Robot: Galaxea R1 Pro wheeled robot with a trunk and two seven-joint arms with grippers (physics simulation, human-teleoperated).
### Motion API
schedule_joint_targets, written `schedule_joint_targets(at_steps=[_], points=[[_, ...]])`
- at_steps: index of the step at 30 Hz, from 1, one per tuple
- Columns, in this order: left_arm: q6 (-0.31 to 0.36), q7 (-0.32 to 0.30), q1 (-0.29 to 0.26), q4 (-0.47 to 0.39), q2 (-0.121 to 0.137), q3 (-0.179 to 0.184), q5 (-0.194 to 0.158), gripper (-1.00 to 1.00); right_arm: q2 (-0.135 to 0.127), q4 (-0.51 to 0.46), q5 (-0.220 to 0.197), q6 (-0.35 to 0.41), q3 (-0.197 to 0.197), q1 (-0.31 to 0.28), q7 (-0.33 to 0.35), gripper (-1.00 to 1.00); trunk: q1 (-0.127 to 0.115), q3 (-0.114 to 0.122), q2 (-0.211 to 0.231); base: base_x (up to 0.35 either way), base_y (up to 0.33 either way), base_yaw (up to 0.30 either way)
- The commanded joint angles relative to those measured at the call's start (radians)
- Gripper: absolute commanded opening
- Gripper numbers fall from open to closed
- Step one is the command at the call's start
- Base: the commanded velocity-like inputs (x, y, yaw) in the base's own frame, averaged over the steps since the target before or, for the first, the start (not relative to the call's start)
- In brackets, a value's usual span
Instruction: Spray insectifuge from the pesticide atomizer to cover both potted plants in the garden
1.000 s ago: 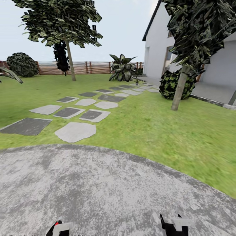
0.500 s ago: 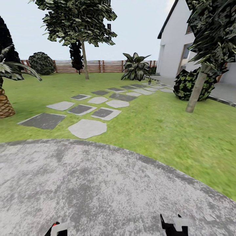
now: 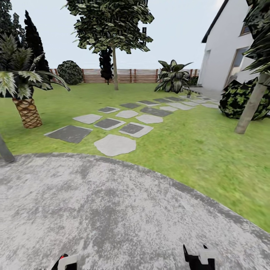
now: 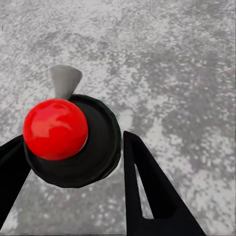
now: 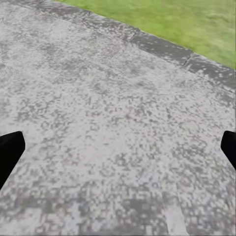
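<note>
Grey speckled paving: in the head view you stand on a curved patio (image 3: 123,210) at the edge of the garden's lawn (image 3: 195,146).
- Stepping stones (image 3: 114,145): at least a dozen, light and dark grey, running across the grass toward the white house (image 3: 225,56).
- One palm (image 3: 27,108) with a scaly trunk, left.
- One leafy tree (image 3: 112,26) at centre; a second trunk (image 3: 249,112) leans at right.
- Two round dark shrubs: one by the fence (image 3: 71,72), one beside that right trunk (image 3: 240,101).
- One large broad-leaved plant (image 3: 173,77) before the slatted wooden fence (image 3: 131,75). Just right of it is a speck that may be a small potted plant (image 3: 188,93), too small to tell.
- Both tools sit at the bottom edge: left gripper (image 3: 67,260) with a dab of red, right gripper (image 3: 197,257).

Left wrist view: the pesticide atomizer (image 4: 93,147) is in your left gripper (image 4: 71,140), seen from above, with one black round body, one glossy red cap (image 4: 55,129) and one grey spout (image 4: 64,79). Two black fingers (image 4: 142,187) flank the body, clamped on it. Paving lies below.

Right wrist view: the right gripper (image 5: 118,147) has two fingertips (image 5: 10,152) wide apart at the frame's edges with nothing between them. It hangs over paving, with a strip of grass (image 5: 187,19) beyond the kerb.
</note>
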State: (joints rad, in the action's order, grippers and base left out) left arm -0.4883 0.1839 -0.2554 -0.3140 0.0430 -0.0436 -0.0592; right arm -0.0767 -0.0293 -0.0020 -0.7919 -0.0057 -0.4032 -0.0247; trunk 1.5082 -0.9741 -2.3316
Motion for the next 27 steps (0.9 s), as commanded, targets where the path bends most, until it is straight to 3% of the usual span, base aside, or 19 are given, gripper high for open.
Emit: schedule_joint_targets(at_steps=[1, 7, 11, 27], points=[[-0.004, -0.001, -0.001, 0.001, 0.0, 0.001, -0.006, -1.0, 0.0, 0.001, 0.0, -0.003, 0.001, 0.0, -0.002, 1.0, 0.0, -0.001, 0.0, 0.0, 0.0, 0.278], [-0.01, -0.001, 0.002, 0.001, 0.0, 0.004, -0.006, -1.0, -0.004, -0.001, -0.002, -0.025, -0.009, -0.008, -0.005, 1.0, 0.0, -0.001, 0.0, 0.0, 0.0, 0.093], [-0.01, 0.0, 0.002, -0.003, 0.0, 0.004, -0.005, -1.0, 0.019, -0.001, -0.004, -0.032, -0.011, -0.013, -0.005, 1.0, 0.0, -0.001, 0.0, 0.058, 0.0, 0.0], [-0.01, -0.001, 0.005, 0.003, 0.003, 0.004, -0.004, -1.0, 0.017, 0.0, -0.005, -0.036, -0.013, -0.01, -0.007, 1.0, 0.0, -0.001, 0.0, 0.321, 0.0, 0.0]])
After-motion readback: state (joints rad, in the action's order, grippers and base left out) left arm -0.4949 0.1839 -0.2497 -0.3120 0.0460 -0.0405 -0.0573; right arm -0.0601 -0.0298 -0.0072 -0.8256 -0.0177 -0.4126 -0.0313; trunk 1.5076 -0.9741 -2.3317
